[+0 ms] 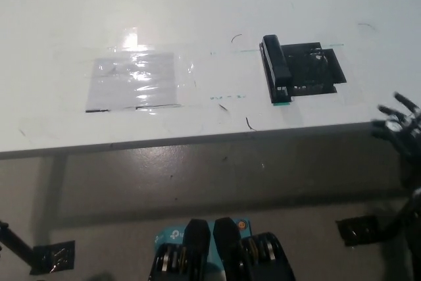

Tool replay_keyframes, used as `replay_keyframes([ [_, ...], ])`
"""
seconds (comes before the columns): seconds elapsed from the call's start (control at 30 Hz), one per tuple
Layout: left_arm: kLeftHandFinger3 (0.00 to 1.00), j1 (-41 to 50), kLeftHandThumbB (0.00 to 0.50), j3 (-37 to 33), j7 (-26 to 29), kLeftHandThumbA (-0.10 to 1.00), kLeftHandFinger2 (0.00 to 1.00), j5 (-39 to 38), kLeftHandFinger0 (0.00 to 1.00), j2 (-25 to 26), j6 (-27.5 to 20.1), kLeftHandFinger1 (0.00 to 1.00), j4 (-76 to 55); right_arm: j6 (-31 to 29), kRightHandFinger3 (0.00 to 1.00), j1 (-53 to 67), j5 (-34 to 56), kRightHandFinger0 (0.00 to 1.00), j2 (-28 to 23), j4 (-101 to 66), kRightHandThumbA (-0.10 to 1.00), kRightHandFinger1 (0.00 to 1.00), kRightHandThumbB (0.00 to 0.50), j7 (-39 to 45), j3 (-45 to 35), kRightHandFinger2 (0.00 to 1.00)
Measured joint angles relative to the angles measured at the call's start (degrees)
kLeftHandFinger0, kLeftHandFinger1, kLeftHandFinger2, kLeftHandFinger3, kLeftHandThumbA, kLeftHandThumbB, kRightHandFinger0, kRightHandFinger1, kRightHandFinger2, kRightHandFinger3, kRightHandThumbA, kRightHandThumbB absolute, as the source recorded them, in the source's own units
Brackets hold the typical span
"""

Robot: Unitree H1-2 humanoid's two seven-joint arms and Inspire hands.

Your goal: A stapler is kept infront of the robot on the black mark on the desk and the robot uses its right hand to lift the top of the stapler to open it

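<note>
A black stapler (277, 69) lies flat on the white desk (197, 4), along the left edge of a black mark (317, 70). Its top is down and a bit of green shows at its near end. My black right hand (397, 125) hovers at the picture's right edge, near the desk's front edge and well off to the right of the stapler. Its fingers are spread and hold nothing. My white left hand is out of view.
A shiny taped rectangle (135, 80) lies on the desk to the left of the stapler. The desk's front edge (197, 140) crosses the picture, with grey floor below. A blue box (172, 233) sits by my body, and a dark bracket (355, 231) lies on the floor at right.
</note>
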Motion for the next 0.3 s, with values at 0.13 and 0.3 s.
replay_keyframes([
  [0.13, 0.69, 0.0, 0.0, -0.1, 0.0, 0.31, 0.41, 0.0, 0.18, 0.0, 0.0, 0.18, 0.0, -3.5, 0.53, 2.3, -4.5, 0.22, -0.6, 4.1, 0.34, 0.26, 0.024, 0.1, 0.2, 0.36],
  [0.3, 0.7, 0.0, 0.0, -0.1, 0.0, 0.29, 0.42, 0.0, 0.19, 0.0, 0.0, 0.19, 0.0, -7.4, 0.54, 2.8, -8.5, 0.24, -0.6, 9.1, 0.36, 0.27, 0.026, 0.2, 0.7, 0.36],
])
